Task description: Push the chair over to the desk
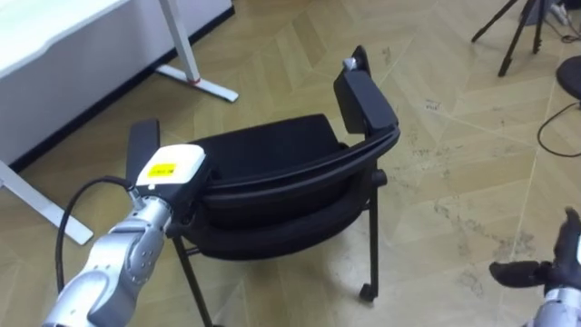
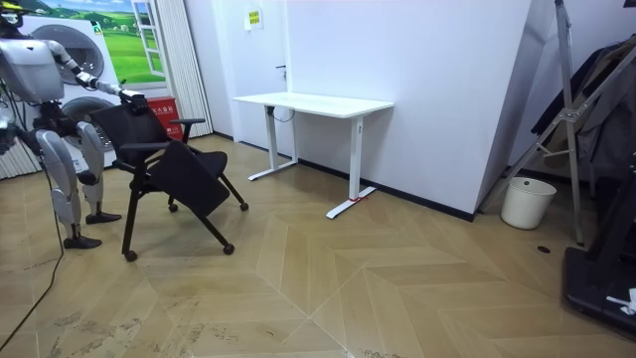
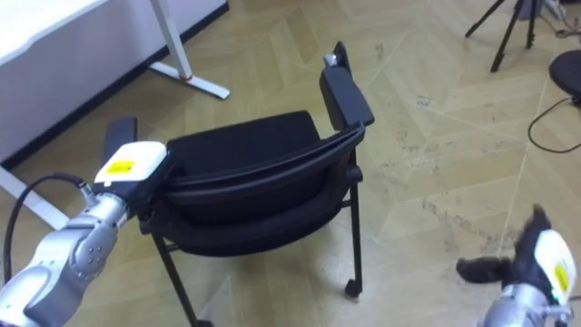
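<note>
Chair stands on the wood floor near the white worktop, backrest toward the robot. Left hand sits at the backrest's left end; whether it grips cannot be told. Right hand hangs low, well apart, relaxed and empty. Assessment: contact made, push at its start. Next move requires steady forward pressure, preferably with the right hand added to prevent veering.
</note>
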You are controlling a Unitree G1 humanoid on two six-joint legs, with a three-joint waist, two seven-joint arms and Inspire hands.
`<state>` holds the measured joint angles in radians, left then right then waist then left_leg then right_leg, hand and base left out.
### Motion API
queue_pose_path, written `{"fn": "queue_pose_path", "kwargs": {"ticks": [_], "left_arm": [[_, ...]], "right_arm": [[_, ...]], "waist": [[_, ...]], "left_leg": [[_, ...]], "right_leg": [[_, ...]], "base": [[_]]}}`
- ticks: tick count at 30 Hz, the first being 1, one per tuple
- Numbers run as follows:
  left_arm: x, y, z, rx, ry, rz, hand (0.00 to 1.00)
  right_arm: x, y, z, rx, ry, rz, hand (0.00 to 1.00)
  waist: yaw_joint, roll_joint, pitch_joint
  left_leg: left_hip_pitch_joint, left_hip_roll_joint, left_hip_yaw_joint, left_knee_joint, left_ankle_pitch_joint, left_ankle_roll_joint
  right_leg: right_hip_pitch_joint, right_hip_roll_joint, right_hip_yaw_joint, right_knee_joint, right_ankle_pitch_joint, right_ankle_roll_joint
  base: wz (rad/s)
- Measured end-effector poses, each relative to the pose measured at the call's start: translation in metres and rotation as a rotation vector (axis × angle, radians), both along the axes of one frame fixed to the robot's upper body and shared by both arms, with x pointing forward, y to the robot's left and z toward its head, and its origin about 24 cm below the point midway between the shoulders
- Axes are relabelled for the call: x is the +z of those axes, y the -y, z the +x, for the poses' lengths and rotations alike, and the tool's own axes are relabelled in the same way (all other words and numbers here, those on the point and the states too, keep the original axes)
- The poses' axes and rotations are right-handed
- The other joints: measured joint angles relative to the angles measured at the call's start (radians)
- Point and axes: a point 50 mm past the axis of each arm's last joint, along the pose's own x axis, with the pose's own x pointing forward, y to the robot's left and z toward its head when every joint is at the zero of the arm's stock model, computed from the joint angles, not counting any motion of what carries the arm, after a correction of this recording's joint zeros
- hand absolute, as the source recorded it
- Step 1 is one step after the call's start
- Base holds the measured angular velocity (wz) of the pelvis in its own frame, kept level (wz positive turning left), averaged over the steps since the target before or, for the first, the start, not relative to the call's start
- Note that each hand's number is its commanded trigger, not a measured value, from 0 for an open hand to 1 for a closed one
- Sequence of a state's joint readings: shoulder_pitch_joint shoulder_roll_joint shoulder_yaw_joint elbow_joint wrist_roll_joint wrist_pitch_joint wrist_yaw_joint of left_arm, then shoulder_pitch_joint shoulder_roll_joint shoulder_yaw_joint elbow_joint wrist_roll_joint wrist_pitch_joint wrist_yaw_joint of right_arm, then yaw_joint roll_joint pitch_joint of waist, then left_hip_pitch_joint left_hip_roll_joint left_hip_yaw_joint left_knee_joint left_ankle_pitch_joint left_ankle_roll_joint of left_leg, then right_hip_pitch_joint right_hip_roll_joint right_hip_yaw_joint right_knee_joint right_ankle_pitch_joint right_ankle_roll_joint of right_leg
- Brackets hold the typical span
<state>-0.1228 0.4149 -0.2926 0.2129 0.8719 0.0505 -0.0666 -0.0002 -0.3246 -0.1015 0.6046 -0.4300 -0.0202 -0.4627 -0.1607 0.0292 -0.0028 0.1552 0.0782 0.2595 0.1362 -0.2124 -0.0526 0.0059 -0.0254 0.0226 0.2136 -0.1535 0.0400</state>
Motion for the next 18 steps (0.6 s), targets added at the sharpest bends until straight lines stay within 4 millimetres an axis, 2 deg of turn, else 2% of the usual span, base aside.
{"fn": "queue_pose_path", "kwargs": {"ticks": [3, 6, 11, 15, 18], "left_arm": [[0.003, 0.003, 0.0, -0.023, 0.007, 0.013, 1.0], [0.003, 0.006, 0.001, -0.037, 0.007, 0.016, 1.0], [0.003, 0.005, 0.001, -0.042, 0.008, 0.017, 1.0], [0.005, 0.005, 0.001, -0.049, 0.012, 0.019, 1.0], [0.006, 0.005, 0.002, -0.059, 0.015, 0.022, 1.0]], "right_arm": [[0.018, -0.013, 0.017, 0.121, 0.047, -0.092, 0.0], [0.029, -0.025, 0.028, 0.237, 0.054, -0.179, 0.0], [0.041, -0.041, 0.038, 0.368, 0.051, -0.268, 0.0], [0.058, -0.053, 0.048, 0.454, 0.07, -0.3, 0.0], [0.062, -0.061, 0.057, 0.509, 0.051, -0.321, 0.0]], "waist": [[0.015, -0.013, -0.0022], [0.031, -0.016, 0.0002], [0.038, -0.016, 0.0015], [0.044, -0.021, 0.0055], [0.05, -0.024, 0.0074]], "left_leg": [[-0.002, 0.001, -0.001, 0.0, 0.0, 0.0], [0.006, 0.001, -0.001, -0.002, 0.0, 0.0], [0.008, 0.003, 0.0, -0.005, 0.0, 0.0], [0.007, 0.002, 0.0, -0.005, 0.0, 0.0], [0.005, 0.003, -0.001, -0.006, 0.0, 0.0]], "right_leg": [[-0.004, 0.0, -0.002, 0.008, 0.0, 0.0], [0.002, 0.002, -0.002, 0.007, 0.0, 0.0], [0.002, 0.004, -0.002, 0.006, 0.0, -0.001], [0.002, 0.004, -0.005, 0.006, 0.001, -0.001], [0.001, 0.003, -0.009, 0.006, 0.001, -0.001]], "base": [[0.0], [-0.04], [-0.01], [0.0], [0.03]]}}
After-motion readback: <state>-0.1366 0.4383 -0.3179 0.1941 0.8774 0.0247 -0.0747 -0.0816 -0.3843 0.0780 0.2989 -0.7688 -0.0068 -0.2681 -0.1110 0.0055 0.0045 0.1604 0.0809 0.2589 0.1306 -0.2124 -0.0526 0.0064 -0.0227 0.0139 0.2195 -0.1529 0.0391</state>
